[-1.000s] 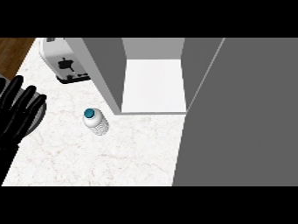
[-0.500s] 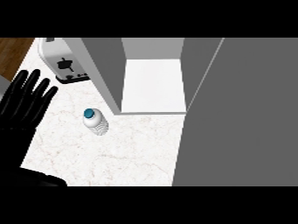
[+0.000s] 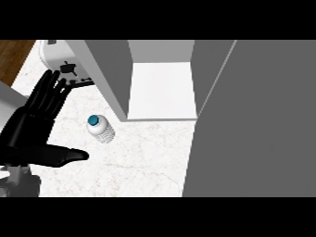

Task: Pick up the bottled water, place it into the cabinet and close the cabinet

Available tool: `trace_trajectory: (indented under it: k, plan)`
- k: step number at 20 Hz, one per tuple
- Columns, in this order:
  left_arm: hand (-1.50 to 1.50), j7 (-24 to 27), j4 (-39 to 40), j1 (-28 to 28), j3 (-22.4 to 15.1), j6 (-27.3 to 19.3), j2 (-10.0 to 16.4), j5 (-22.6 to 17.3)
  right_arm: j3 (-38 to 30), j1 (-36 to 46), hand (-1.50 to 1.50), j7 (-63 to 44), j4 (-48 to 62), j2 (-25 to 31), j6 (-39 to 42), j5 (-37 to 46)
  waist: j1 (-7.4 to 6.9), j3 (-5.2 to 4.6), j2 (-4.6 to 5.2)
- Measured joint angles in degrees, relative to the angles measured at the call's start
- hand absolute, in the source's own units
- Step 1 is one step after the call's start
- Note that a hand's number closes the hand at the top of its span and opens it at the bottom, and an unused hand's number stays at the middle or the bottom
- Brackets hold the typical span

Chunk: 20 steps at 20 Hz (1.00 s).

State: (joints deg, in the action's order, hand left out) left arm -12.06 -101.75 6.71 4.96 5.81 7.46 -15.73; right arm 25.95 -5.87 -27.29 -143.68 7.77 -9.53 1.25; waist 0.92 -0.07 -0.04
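The bottled water (image 3: 101, 129), clear with a blue cap, stands on the marble counter (image 3: 140, 162) just in front of the open cabinet (image 3: 161, 90). My left hand (image 3: 28, 133) is open to the bottle's left, a short gap away. Its fingers point straight toward the back and its thumb sticks out to the right, below the bottle. The cabinet's white inside shows, with nothing on its floor. Its grey door (image 3: 263, 120) stands swung out and fills the right side of the view. My right hand does not show.
A white toaster (image 3: 60, 57) sits at the back left, just beyond my fingertips and beside the cabinet's left wall (image 3: 111, 74). The counter's left edge meets a wooden floor (image 3: 6, 55) at the upper left.
My left hand has come in from the left edge toward the bottle, and its thumb and grey forearm now show. The bottle and cabinet door have not moved.
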Motion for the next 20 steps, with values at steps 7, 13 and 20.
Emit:
trace_trajectory:
  k: [7,13,20]
  plan:
    - [-1.50,9.64,14.20,1.82,1.23,3.80,0.65,2.65,-0.16,1.73,-1.50,-0.70,0.05,0.80,-0.96,0.14,-0.03,0.01,0.01]
    - [-1.50,18.48,25.62,3.49,1.35,5.20,-0.38,5.45,1.20,3.12,-1.50,-1.85,0.09,1.13,-2.26,0.43,-0.04,0.00,0.01]
    - [-1.50,27.67,38.25,5.61,1.83,5.35,-1.29,8.46,1.26,5.01,-1.50,-3.37,0.06,2.12,-3.29,0.71,0.00,0.00,-0.01]
